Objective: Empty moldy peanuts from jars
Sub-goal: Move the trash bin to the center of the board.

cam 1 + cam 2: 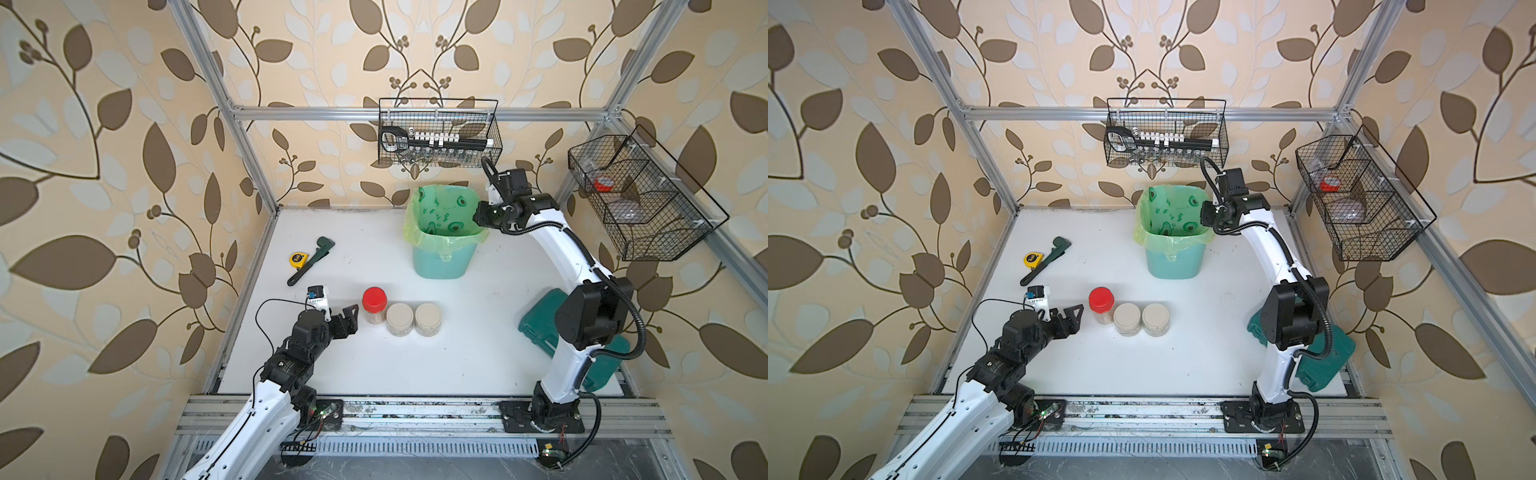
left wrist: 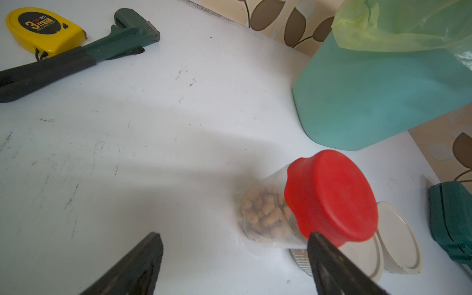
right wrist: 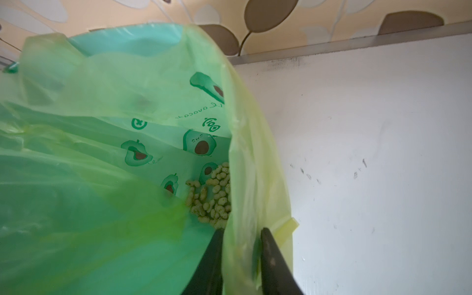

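Note:
Three jars stand in a row on the white table: a taller one with a red lid (image 1: pixel 375 305) (image 1: pixel 1101 303) (image 2: pixel 332 196) and two short ones with beige lids (image 1: pixel 400 318) (image 1: pixel 428 318) (image 1: pixel 1127 318) (image 1: pixel 1155 318). Pale moldy peanuts (image 2: pixel 265 214) show through the red-lidded jar's glass. My left gripper (image 1: pixel 352 320) (image 1: pixel 1077 318) (image 2: pixel 235 237) is open just left of that jar, not touching it. My right gripper (image 1: pixel 482 216) (image 1: pixel 1206 214) (image 3: pixel 242 231) is shut on the right rim of the mint-green bin (image 1: pixel 440 257) (image 1: pixel 1173 262) and its green liner. More peanuts (image 3: pixel 214 194) lie at the bin's bottom.
A yellow tape measure (image 1: pixel 298 259) (image 2: pixel 43 30) and a green pipe wrench (image 1: pixel 311 259) (image 2: pixel 102 48) lie at the left rear. A green case (image 1: pixel 540 324) sits under the right arm. Wire baskets (image 1: pixel 438 133) (image 1: pixel 640 195) hang on the frame above.

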{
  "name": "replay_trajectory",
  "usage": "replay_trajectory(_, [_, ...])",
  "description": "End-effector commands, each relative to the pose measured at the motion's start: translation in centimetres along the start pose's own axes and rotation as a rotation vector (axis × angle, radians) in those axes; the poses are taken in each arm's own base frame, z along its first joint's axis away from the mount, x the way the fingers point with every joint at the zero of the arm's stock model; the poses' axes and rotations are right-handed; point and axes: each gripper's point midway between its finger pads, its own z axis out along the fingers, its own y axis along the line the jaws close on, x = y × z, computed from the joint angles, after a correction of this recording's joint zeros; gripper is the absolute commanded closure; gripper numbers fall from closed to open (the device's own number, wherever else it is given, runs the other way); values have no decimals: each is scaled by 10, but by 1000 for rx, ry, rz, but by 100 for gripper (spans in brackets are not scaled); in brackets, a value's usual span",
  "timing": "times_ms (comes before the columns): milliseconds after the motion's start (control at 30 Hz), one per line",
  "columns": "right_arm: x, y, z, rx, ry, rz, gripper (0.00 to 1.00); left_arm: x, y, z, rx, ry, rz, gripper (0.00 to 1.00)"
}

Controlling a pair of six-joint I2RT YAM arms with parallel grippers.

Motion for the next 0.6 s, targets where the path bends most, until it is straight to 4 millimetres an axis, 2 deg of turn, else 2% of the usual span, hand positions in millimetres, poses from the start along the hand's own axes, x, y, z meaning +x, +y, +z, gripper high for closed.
replay_trajectory(0, [-5, 15, -24, -92, -53, 50, 71, -13, -8, -4, 21, -39, 15, 10])
replay_trajectory(133, [-3, 22, -36, -125, -65, 61, 65, -13, -8, -3, 24, -38, 15, 10])
replay_trajectory(267, [3, 22, -35, -139, -53, 57, 61, -12, -8, -2, 22, -32, 17, 10])
replay_trajectory(567, [8, 32, -34, -200, -47, 72, 59, -13, -8, -3, 23, -37, 14, 11])
